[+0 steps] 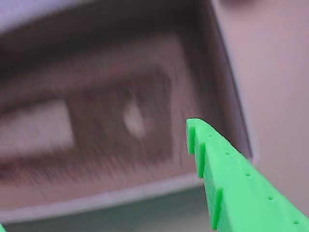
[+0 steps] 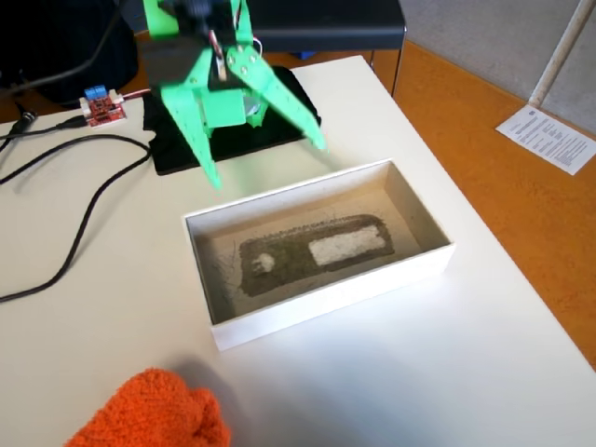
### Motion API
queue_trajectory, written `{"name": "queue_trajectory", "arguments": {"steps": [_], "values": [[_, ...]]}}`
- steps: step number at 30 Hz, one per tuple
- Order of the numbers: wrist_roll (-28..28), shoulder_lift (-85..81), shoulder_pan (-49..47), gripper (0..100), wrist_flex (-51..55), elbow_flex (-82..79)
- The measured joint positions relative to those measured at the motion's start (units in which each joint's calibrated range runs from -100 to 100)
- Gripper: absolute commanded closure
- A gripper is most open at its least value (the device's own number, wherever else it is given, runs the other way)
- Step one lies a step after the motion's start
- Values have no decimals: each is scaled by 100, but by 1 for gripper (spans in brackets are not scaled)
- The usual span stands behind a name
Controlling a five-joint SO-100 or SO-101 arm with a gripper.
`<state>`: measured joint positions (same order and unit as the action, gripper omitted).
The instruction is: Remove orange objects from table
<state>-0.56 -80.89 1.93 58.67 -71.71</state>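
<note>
The orange fuzzy fabric bundle [image 2: 154, 413] lies on the cream-white table [image 2: 447, 354] at the front left edge of the fixed view, partly cut off by the frame. My green gripper [image 2: 267, 162] hangs open and empty above the far rim of the white box, well away from the bundle. In the wrist view one green finger [image 1: 227, 169] shows at the lower right, over the box's grey-brown inside. The bundle is out of the wrist view.
A white shallow box [image 2: 335, 291] with a grey-brown inside sits mid-table. A black mat [image 2: 186, 149] lies behind it under the arm. A small red circuit board [image 2: 102, 107] and black cables [image 2: 84, 223] lie at the back left. Orange floor [image 2: 503, 168] lies beyond the table's right edge.
</note>
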Motion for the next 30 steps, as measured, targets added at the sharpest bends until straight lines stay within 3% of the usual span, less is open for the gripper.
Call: {"name": "queue_trajectory", "arguments": {"steps": [6,10,15,18,30], "values": [[-513,3420,541,54,626,4496],[-723,5750,1041,54,447,6801],[-991,8241,1599,54,-705,7475],[-1065,9259,1845,54,-845,7803],[-913,10339,1911,52,-775,7869]]}}
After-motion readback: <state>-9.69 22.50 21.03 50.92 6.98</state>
